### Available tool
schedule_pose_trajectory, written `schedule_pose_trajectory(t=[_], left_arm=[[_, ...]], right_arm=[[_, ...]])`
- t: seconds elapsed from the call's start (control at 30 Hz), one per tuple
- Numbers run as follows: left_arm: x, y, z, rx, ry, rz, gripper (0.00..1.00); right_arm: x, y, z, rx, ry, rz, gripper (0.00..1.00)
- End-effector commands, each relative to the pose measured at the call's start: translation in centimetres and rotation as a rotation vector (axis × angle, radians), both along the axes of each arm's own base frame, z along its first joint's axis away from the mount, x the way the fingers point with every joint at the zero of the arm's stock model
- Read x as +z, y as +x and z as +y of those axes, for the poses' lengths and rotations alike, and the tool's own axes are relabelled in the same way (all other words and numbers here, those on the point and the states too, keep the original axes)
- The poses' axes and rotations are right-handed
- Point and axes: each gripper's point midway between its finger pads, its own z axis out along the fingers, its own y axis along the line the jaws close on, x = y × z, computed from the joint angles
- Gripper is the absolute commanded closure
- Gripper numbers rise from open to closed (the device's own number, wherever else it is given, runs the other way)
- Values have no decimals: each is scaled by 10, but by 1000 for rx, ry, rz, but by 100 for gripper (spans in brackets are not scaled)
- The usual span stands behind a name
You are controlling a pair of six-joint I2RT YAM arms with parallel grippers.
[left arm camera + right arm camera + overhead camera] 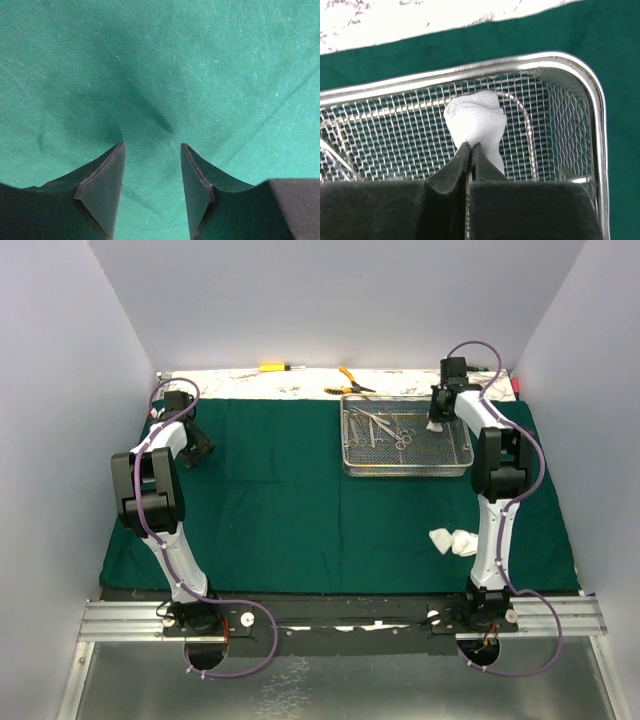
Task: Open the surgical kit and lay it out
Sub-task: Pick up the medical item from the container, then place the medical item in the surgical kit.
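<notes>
The dark green cloth wrap (280, 510) lies spread flat over the table. The wire-mesh steel tray (450, 466) stands on its far right part and holds silver clamps and tweezers (385, 427). My right gripper (436, 420) is shut on a white gauze roll (476, 122) over the tray's right end (594, 95). More white gauze (452, 540) lies on the cloth near the right arm's base. My left gripper (198, 452) is open and empty just above the bare cloth (200, 75) at the far left.
Yellow-handled pliers (350, 381) and a yellow-handled screwdriver (275, 367) lie on the white strip beyond the cloth's far edge. Grey walls close in the left, right and far sides.
</notes>
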Motion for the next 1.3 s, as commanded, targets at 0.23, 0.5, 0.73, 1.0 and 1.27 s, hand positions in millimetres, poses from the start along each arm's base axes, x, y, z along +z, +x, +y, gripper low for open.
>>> schedule_pose_trajectory(t=[0.23, 0.5, 0.73, 1.0, 1.27], left_arm=[[1, -3, -14, -66, -50, 12, 50], [6, -11, -21, -92, -60, 0, 50], [4, -16, -27, -105, -55, -9, 50], [2, -25, -33, -105, -55, -17, 50], [4, -28, -39, -110, -50, -23, 50]], right_arm=[[76, -81, 43, 48, 253, 39, 99], [102, -178, 57, 34, 310, 137, 99], [108, -260, 89, 19, 451, 307, 99], [62, -327, 92, -41, 413, 446, 99], [20, -355, 86, -60, 299, 545, 99]])
